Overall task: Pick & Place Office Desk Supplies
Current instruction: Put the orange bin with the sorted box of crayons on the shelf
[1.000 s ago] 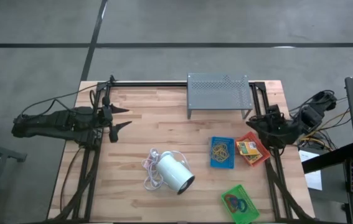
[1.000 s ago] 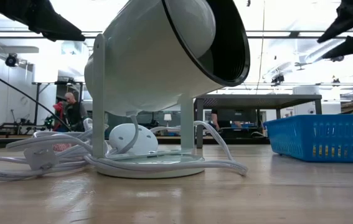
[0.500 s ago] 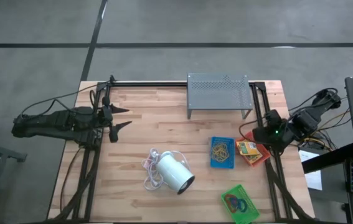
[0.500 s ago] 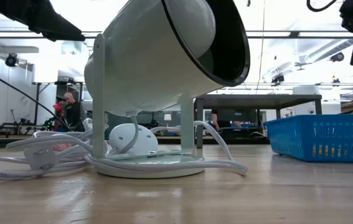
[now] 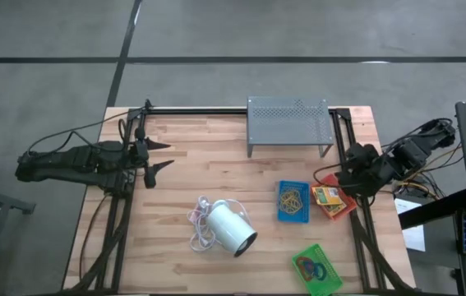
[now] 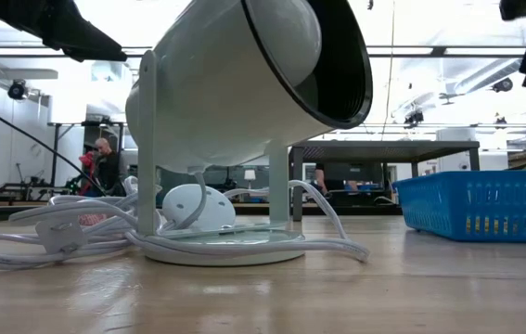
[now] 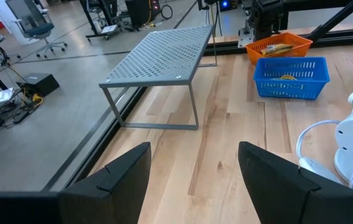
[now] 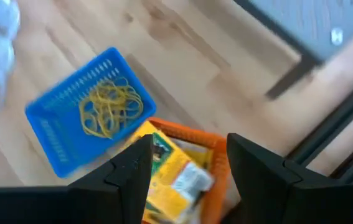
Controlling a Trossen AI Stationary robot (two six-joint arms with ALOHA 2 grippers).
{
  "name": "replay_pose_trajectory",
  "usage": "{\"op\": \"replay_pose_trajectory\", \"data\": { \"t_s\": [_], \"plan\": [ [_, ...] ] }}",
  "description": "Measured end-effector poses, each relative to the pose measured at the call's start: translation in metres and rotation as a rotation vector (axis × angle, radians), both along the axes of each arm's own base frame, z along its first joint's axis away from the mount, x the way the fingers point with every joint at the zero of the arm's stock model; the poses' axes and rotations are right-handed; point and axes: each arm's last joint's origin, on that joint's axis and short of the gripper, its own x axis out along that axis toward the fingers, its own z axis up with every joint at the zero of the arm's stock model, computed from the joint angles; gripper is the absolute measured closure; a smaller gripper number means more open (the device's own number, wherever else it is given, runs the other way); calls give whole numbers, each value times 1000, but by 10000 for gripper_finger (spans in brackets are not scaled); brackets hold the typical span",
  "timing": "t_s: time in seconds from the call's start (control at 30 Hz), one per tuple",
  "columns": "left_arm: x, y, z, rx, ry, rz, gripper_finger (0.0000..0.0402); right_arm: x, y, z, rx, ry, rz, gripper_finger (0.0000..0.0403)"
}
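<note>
- My right gripper (image 5: 349, 174) sits at the right edge of the high view, directly over the red tray (image 5: 333, 200); in its wrist view the two fingers (image 8: 132, 171) stand spread with nothing between them, hanging above that tray.
- The red tray (image 8: 188, 171) reads orange-red in the wrist view, and it holds yellow-orange printed boxes (image 8: 167, 174) lying flat, one with a green patch on its face.
- Just left of it in the high view is the blue tray (image 5: 293, 201), a mesh-walled basket with a loose tangle of tan rubber bands (image 8: 106, 109) inside.
- The green tray (image 5: 316, 267) lies in the lower right of the high view, with small red and blue loops (image 5: 309, 266) in it.
- My left gripper (image 5: 157, 156) waits at the left side of the table (image 5: 200, 164), its jaws apart and empty.
- The grey perforated stand (image 5: 289, 125) is at the upper middle, the white cylinder (image 5: 231, 228) with its cord at lower centre.
</note>
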Motion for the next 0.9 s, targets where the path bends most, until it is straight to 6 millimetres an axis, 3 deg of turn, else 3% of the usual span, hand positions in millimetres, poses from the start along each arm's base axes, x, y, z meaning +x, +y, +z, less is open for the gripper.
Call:
{"op": "replay_pose_trajectory", "data": {
  "t_s": [0.27, 0.63, 0.9],
  "plan": [
    [0, 0, 0, 0, 0, 0, 158, 12, -2, 4, -202, 206, 315, 215],
    [0, 0, 0, 0, 0, 0, 158, 40, -21, -16, -128, 519, 596, 239],
    [0, 0, 0, 0, 0, 0, 158, 64, -43, -22, -115, 517, 793, 237]
  ]
}}
